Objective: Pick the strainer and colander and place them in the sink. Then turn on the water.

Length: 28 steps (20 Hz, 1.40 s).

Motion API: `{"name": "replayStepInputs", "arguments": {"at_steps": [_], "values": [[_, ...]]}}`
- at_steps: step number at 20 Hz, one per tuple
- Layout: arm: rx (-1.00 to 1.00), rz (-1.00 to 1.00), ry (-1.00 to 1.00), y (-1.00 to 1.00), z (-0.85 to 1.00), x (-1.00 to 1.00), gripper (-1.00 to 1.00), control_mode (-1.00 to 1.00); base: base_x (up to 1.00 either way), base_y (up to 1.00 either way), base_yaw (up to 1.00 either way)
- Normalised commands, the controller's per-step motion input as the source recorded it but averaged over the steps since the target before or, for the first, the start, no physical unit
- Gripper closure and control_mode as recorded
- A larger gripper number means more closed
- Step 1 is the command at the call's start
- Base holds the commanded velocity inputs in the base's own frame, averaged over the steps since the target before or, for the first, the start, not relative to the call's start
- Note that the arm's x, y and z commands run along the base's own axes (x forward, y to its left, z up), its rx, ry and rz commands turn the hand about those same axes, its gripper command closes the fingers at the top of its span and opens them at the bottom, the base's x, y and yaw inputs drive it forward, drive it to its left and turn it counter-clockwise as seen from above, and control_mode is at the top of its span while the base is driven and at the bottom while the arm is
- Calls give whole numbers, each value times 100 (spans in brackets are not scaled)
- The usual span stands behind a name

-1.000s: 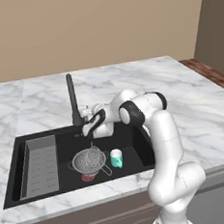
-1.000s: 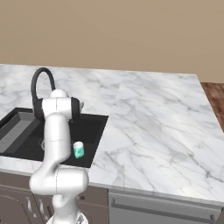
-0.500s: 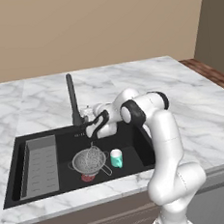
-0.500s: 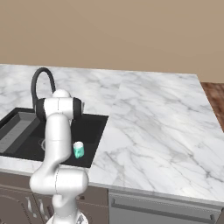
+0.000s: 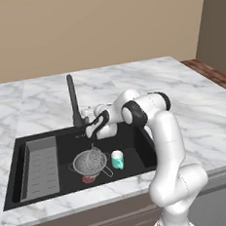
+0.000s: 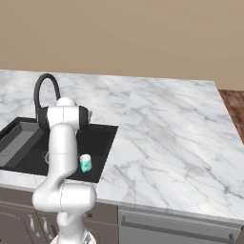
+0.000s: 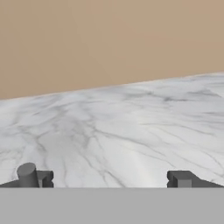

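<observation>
1 white-grey marble worktop [image 5: 192, 102] under a tan wall [image 5: 101, 23] | wood floor [image 5: 214, 73] far right | black sink [image 5: 138, 154] recessed, grey rack [image 5: 41, 166] at left end | colander [image 5: 90, 162] with strainer inside, teal cup [image 5: 117, 159] just beside | end effector [image 5: 89, 124] beside faucet [image 5: 73, 100], fingers fully spread, holding nothing

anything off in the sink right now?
Only one oddity: a small teal cup stands in the black recessed sink, beside the grey perforated colander with the mesh strainer inside. No spill, no water at the black faucet. The open gripper hovers by the faucet base.
</observation>
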Motion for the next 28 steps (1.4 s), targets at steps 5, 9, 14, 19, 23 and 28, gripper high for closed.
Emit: {"name": "replayStepInputs", "arguments": {"at_steps": [5,9,14,19,23,28], "values": [[0,0,-17,-100,0,0,-100,-100,0,0,0],[1,0,-17,-100,0,0,-100,-100,0,0,0],[2,0,-19,-100,0,0,-100,-100,0,0,0],[0,0,-20,-100,0,0,-100,-100,0,0,0],[0,0,-18,-100,0,0,-100,-100,0,0,0],[0,0,-22,-100,1,-5,-100,-100,0,0,0]]}}
